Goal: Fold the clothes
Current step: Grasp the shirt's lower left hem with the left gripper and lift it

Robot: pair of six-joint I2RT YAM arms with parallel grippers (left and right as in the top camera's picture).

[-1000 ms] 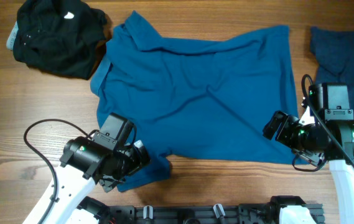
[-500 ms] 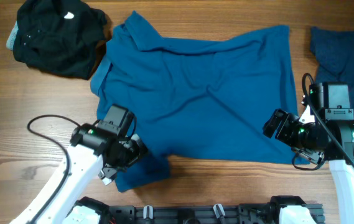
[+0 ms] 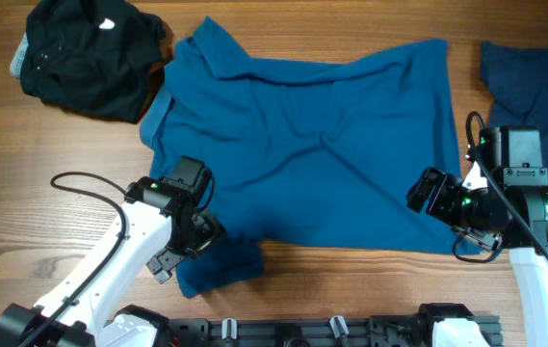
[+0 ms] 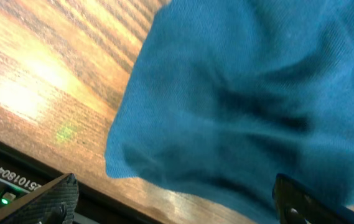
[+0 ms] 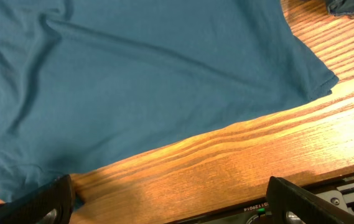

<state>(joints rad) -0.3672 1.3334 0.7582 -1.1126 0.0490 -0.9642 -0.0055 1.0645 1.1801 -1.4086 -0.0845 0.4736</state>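
Observation:
A blue polo shirt (image 3: 302, 145) lies spread and wrinkled across the middle of the wooden table. Its near left sleeve (image 3: 218, 270) hangs toward the front edge. My left gripper (image 3: 196, 239) is open and hovers over that sleeve; in the left wrist view the sleeve (image 4: 239, 106) fills much of the frame between my open fingers (image 4: 177, 202). My right gripper (image 3: 430, 196) is open over the shirt's near right hem. In the right wrist view the shirt (image 5: 133, 81) lies ahead, with bare wood between my open fingers (image 5: 170, 202).
A crumpled black garment (image 3: 86, 58) sits at the back left. A dark blue garment (image 3: 534, 82) lies at the right edge. A black rail (image 3: 312, 331) runs along the table's front edge.
My left arm has moved down, bringing the gripper closer to the shirt's near left sleeve. The right arm has stayed in place.

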